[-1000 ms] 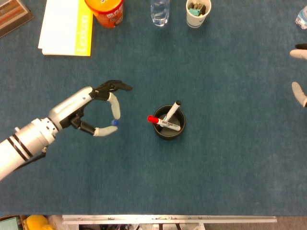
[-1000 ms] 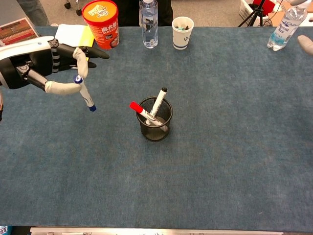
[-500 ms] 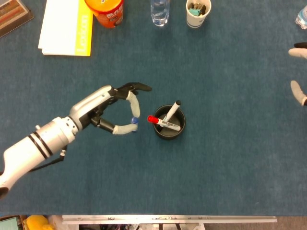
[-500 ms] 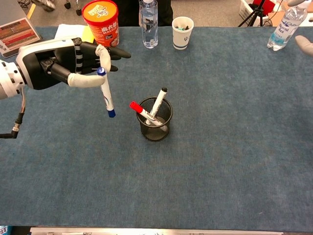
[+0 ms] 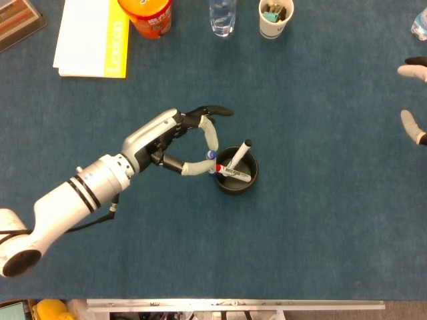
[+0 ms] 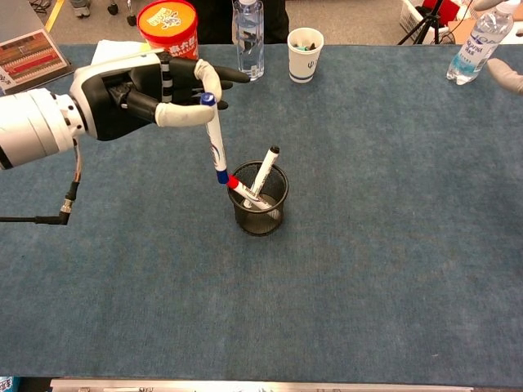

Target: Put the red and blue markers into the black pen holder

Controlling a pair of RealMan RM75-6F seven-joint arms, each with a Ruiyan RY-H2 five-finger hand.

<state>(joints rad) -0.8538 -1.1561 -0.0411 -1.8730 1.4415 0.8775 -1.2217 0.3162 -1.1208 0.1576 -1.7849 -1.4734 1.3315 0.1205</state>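
One blue marker (image 6: 216, 139), pinched upright by left hand (image 6: 155, 94), tip at pen holder (image 6: 260, 214) rim; red marker (image 6: 243, 191) inside; right hand (image 5: 413, 100) fingers apart.

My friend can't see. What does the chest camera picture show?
The left robot hand pinches a blue marker, its tip hanging by the rim of a black pen holder that already holds a red marker and a black marker.
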